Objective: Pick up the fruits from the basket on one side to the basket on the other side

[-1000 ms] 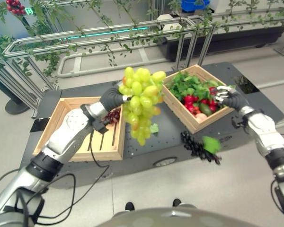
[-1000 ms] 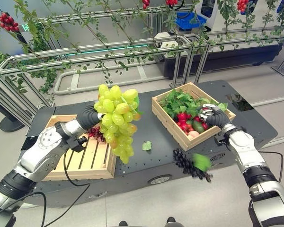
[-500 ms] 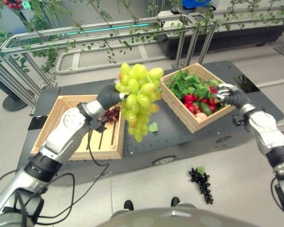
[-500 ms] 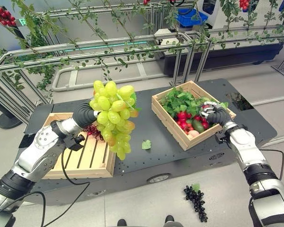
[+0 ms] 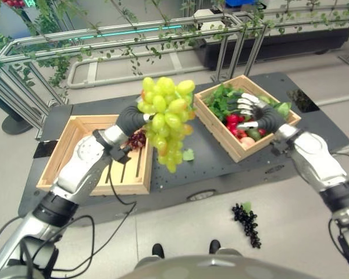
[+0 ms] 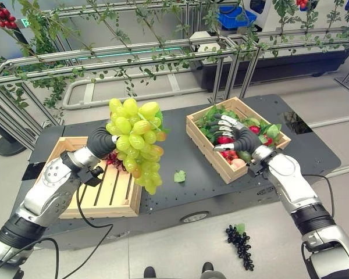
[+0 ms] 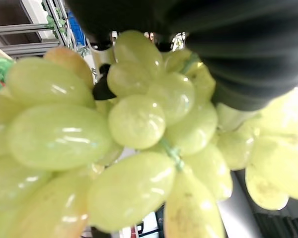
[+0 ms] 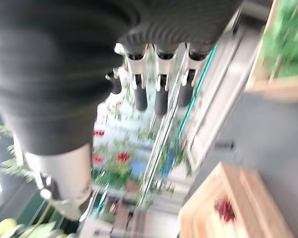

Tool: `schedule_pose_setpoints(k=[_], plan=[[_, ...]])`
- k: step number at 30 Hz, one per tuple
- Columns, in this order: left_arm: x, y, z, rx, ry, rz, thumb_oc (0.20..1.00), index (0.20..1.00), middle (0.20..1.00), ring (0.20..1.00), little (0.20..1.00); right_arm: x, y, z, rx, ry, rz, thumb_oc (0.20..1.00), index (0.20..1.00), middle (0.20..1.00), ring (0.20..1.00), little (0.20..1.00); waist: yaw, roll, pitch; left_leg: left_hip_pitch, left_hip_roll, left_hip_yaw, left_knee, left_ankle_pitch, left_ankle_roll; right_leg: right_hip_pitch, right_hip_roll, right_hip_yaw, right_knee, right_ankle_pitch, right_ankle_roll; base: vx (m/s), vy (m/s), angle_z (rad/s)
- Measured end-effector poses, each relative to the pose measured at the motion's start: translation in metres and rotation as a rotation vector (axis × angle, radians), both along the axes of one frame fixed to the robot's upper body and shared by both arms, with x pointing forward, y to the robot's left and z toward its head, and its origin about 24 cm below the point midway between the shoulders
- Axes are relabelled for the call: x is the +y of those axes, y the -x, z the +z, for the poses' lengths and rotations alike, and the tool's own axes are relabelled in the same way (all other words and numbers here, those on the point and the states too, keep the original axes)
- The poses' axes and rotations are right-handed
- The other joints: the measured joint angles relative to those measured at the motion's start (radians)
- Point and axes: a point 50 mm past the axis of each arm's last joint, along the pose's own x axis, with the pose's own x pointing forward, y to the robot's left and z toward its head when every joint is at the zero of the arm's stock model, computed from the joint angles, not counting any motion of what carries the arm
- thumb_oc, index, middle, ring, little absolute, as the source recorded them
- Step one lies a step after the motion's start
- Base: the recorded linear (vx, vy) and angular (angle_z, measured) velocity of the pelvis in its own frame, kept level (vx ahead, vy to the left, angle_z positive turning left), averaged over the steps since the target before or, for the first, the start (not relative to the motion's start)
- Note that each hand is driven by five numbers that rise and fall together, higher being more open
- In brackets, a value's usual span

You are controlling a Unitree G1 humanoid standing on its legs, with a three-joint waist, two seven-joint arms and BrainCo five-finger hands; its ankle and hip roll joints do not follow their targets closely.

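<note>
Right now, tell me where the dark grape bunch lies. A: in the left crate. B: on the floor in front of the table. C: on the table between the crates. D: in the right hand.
B: the dark grapes lie on the floor, in front of the table; the left hand holds the green grapes.

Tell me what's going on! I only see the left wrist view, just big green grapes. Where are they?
Observer: The green grapes hang from the left hand, in the air between two wooden baskets.
Operator: What's in the baskets?
Observer: The left basket has a small dark red bunch. The right basket is full of leaves and red fruits.
Operator: And the other hand?
Observer: The right hand is over the right basket, fingers spread open.
Operator: Did anything fall?
Observer: Black grapes lie on the floor.
</note>
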Motion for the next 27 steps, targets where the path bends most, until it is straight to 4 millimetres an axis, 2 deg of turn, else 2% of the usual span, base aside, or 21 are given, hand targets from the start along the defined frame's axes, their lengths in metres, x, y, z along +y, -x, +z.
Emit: schedule_pose_setpoints(k=[3,6,14,15,18,27], plan=[[-0.002,-0.001,-0.002,-0.007,-0.004,0.006,0.2,0.2,0.2,0.2,0.2,0.018,0.006,0.004,0.009,-0.029,0.12,1.0,1.0,1.0,1.0,1.0,0.0,-0.002,0.001,0.001,-0.001,0.003,0.0,0.0,0.0,0.0,-0.001,0.002,0.0,0.0,0.0,0.0,0.0,0.0],[-0.003,-0.002,-0.005,-0.003,0.003,0.016,0.2,0.2,0.2,0.2,0.2,0.023,0.008,0.005,0.019,-0.028,0.153,1.0,1.0,1.0,1.0,1.0,0.0,-0.002,0.001,0.001,-0.001,0.005,0.0,0.0,0.0,0.0,0.0,0.003,0.0,0.0,0.0,0.0,0.0,0.0],[-0.005,-0.01,-0.009,-0.022,-0.041,0.06,0.2,0.2,0.2,0.2,0.2,0.049,0.017,-0.019,0.181,-0.072,0.287,1.0,1.0,1.0,1.0,1.0,-0.004,-0.003,0.0,0.005,0.001,0.009,0.0,0.0,0.0,0.0,0.001,0.007,0.002,0.0,0.0,0.0,0.0,0.0],[-0.007,-0.013,-0.009,-0.018,-0.026,0.07,0.2,0.2,0.2,0.2,0.2,0.059,0.021,-0.02,0.204,-0.1,0.336,1.0,1.0,1.0,1.0,1.0,-0.005,-0.003,0.0,0.005,0.001,0.01,0.0,0.0,0.0,-0.001,0.001,0.007,0.002,0.001,-0.001,0.0,0.0,0.0],[-0.009,-0.014,-0.009,-0.02,-0.017,0.068,0.2,0.2,0.2,0.2,0.2,0.074,0.029,-0.014,0.207,-0.135,0.422,1.0,1.0,1.0,1.0,1.0,-0.008,-0.004,-0.001,0.005,0.001,0.01,0.0,0.0,0.0,-0.001,0.001,0.009,0.002,0.001,-0.001,0.0,0.0,0.0],[-0.02,-0.013,-0.01,-0.039,-0.039,0.035,0.2,0.2,0.2,0.2,0.2,0.088,0.034,-0.017,0.263,-0.153,0.496,1.0,1.0,1.0,1.0,1.0,-0.028,-0.009,-0.004,0.016,0.002,0.026,0.0,-0.002,-0.002,-0.002,0.003,0.028,0.005,0.002,-0.001,0.01,-0.004,-0.04]])
